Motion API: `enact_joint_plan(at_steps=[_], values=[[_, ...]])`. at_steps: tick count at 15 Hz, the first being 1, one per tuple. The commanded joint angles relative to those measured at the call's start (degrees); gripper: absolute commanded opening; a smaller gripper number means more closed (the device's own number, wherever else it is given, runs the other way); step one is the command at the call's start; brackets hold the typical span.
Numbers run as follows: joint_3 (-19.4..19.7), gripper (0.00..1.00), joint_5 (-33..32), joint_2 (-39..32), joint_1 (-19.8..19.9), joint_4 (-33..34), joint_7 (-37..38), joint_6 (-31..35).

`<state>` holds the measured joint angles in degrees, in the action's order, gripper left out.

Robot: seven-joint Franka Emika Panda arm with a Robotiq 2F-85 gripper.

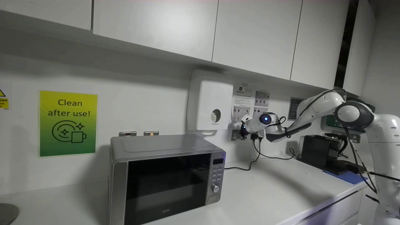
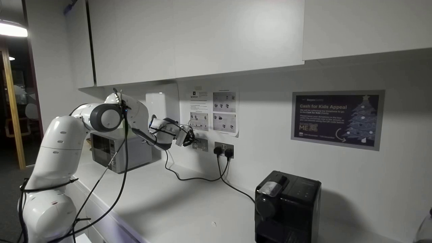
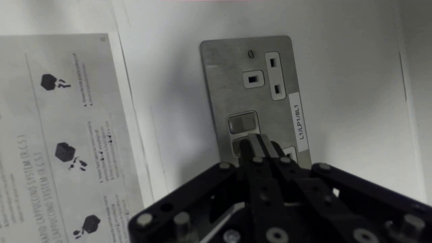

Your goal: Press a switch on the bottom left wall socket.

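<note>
Above the back edge of a white table (image 2: 182,206), one white robot arm (image 2: 55,148) reaches to the wall (image 2: 263,155), its gripper (image 3: 260,135) fully closed and its two fingers (image 3: 256,145) pressed together in front of the bottom left wall socket (image 3: 246,101). That metal plate sits above the table's back edge, along the wall between one silver microwave (image 1: 167,184) and a second socket (image 2: 223,145). Seen from the wrist, two rocker switches (image 3: 242,123) show on it: one in plain sight, the other partly hidden behind the fingertips; whether they touch it cannot be told. Three pin slots (image 3: 252,79) are in full view on the plate, with part of another beside the gripper and one printed label (image 3: 298,121) along the rim.

Two black plugs (image 2: 228,153) fill the second socket, trailing two dark cables (image 2: 189,179), one toward the microwave, the other toward one black coffee machine (image 2: 300,195). Over the microwave's top, two small metal plates (image 1: 127,133) show in an exterior view. Two printed sheets (image 2: 224,113) hang above the sockets, beside one white wall box (image 1: 211,97) with a round opening. On the same wall are one yellow-and-green poster (image 1: 68,125) reading "Clean after use!" and one dark poster (image 2: 324,118) headed "Cash for Kids Appeal." White cabinets (image 1: 256,34) run overhead.
</note>
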<state>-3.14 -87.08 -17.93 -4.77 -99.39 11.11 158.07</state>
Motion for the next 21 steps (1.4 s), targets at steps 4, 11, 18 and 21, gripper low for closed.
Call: enact_joint_plan(at_steps=[4, 11, 18, 21], values=[[0.3, 0.0, -2.4, -2.8, -0.3, 3.9, 1.8, 1.4], [0.4, 0.0, -2.4, -3.1, -0.4, 4.5, 1.8, 1.1], [0.5, 0.0, -2.1, -4.0, -0.3, 5.8, 1.8, 0.8], [0.6, 0.0, -2.1, -4.6, -0.4, 6.7, 2.0, 0.6]])
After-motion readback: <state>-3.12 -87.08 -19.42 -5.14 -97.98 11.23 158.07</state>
